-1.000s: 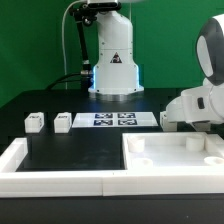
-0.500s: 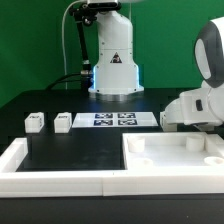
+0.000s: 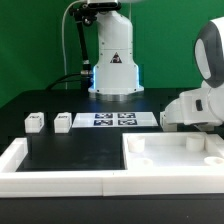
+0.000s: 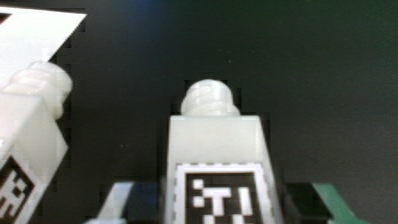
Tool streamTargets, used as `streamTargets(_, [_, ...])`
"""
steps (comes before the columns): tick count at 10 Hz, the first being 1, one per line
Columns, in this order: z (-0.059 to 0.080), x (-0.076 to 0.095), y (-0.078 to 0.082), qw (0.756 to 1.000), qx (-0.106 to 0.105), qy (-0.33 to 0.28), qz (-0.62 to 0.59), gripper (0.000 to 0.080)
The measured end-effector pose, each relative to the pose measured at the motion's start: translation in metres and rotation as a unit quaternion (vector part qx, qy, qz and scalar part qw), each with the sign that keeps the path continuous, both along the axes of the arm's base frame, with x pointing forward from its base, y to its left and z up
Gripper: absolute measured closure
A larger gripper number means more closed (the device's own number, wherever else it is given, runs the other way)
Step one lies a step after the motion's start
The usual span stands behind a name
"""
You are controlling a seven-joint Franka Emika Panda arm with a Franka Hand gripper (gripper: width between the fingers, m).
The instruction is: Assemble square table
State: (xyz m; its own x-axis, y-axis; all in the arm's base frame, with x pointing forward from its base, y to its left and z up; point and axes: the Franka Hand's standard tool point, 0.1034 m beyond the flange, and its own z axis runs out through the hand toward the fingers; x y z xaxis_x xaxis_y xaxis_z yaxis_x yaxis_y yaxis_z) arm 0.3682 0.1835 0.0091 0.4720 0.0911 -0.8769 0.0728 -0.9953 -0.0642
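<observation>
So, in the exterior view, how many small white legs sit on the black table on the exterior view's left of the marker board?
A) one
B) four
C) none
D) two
D: one leg and a second leg stand side by side on the exterior view's left of the marker board.

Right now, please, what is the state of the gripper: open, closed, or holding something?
Gripper: closed on a white table leg, held between its two fingers with the tag facing the wrist camera.
</observation>
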Motion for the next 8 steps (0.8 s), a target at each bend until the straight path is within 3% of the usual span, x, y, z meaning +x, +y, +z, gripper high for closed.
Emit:
streamTargets(1, [0.003, 0.001, 0.0, 1.0, 0.007, 0.003, -0.002, 0.0512])
streamTargets(2, [0.023, 0.005, -0.003, 1.0, 0.019, 0.015, -0.01, 0.0511])
streamTargets(5, [0.078, 0.017, -0.012, 0.998, 0.022, 0.048, -0.035, 0.0511])
streamTargets(6, [0.085, 0.022, -0.016, 0.998, 0.023, 0.04, -0.038, 0.0511])
streamTargets(8, [0.078, 0.028, -0.012, 0.999, 0.026, -0.004, -0.044, 0.0511])
